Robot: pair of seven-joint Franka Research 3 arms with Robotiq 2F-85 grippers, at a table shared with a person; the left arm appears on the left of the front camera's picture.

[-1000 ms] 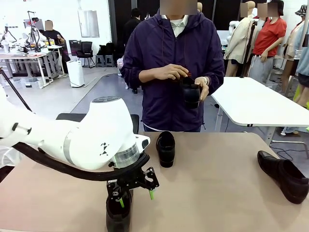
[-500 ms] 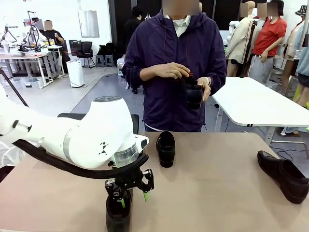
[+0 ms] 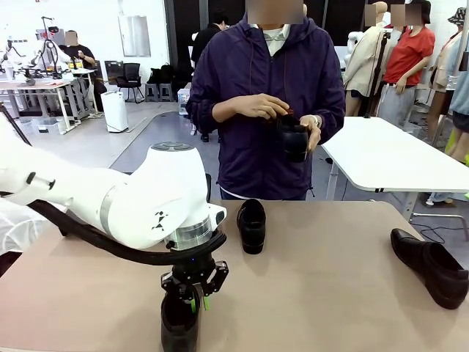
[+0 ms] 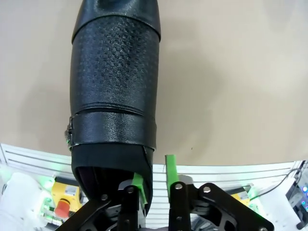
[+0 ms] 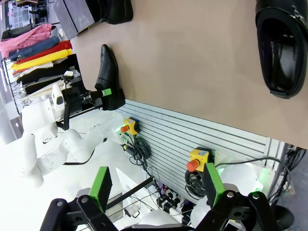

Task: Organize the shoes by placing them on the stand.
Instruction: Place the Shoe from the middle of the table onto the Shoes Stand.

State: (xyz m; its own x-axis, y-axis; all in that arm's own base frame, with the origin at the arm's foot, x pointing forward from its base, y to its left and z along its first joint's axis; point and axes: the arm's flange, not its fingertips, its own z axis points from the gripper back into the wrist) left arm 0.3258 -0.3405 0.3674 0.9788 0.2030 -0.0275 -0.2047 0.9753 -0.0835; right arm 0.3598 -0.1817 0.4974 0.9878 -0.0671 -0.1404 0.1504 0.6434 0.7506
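tan surface point(image 3: 330, 293), four black shoes: middle shoe point(image 3: 251, 225), held shoe point(image 3: 292, 139) in the person's point(image 3: 267, 88) hands above it, far shoe point(image 3: 432, 268) well right of it, near shoe point(image 3: 179, 330) this side of it under the left arm point(image 3: 146, 205). left fingers point(image 4: 171, 168) narrow astride the near shoe's heel rim; right fingers point(image 5: 102, 187) wide, empty.

The shoe point(image 4: 113, 96) at centre-left of the left wrist view is black, embossed with fine dots, on a plain tan desk point(image 4: 231, 72). The left hand point(image 4: 154, 177) is black with bright green pads point(image 4: 170, 166).
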